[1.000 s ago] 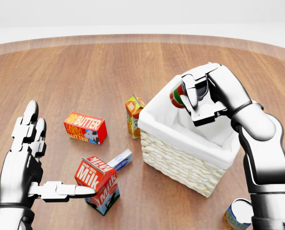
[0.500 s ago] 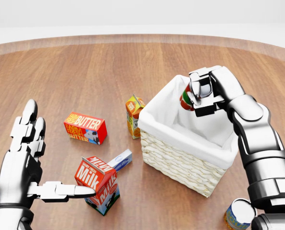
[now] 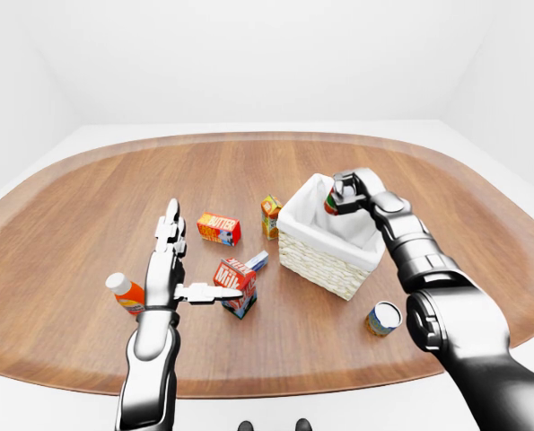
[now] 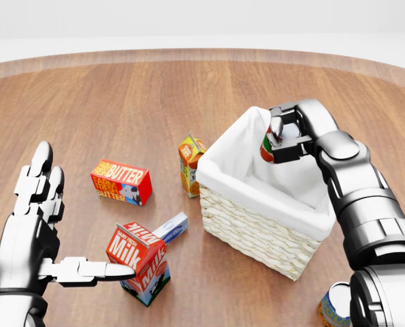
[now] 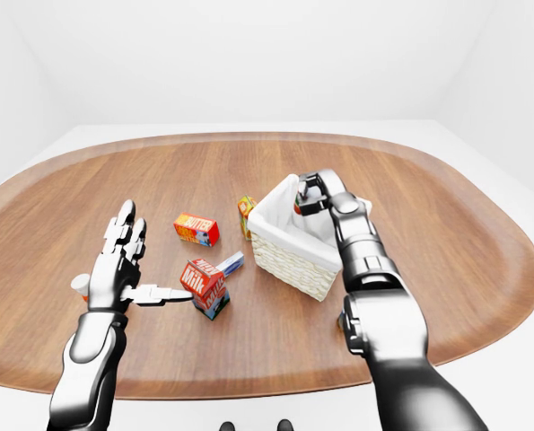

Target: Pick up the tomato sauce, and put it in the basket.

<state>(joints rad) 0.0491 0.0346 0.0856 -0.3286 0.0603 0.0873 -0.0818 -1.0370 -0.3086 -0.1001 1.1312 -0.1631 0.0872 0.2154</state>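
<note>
On the table (image 4: 120,95), the basket (image 4: 256,218) sits right of centre in the head view. Just left of it stands a small carton (image 4: 190,163); further left lies the butter box (image 4: 121,182). The milk carton (image 4: 139,262) stands lower left, and a can (image 4: 337,306) is at the lower right.

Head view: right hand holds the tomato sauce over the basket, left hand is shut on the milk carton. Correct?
Not quite. The left hand is open, fingers spread, with one finger just reaching the milk carton, as the head view shows. The rest holds: the right hand grips the tomato sauce over the basket.
</note>
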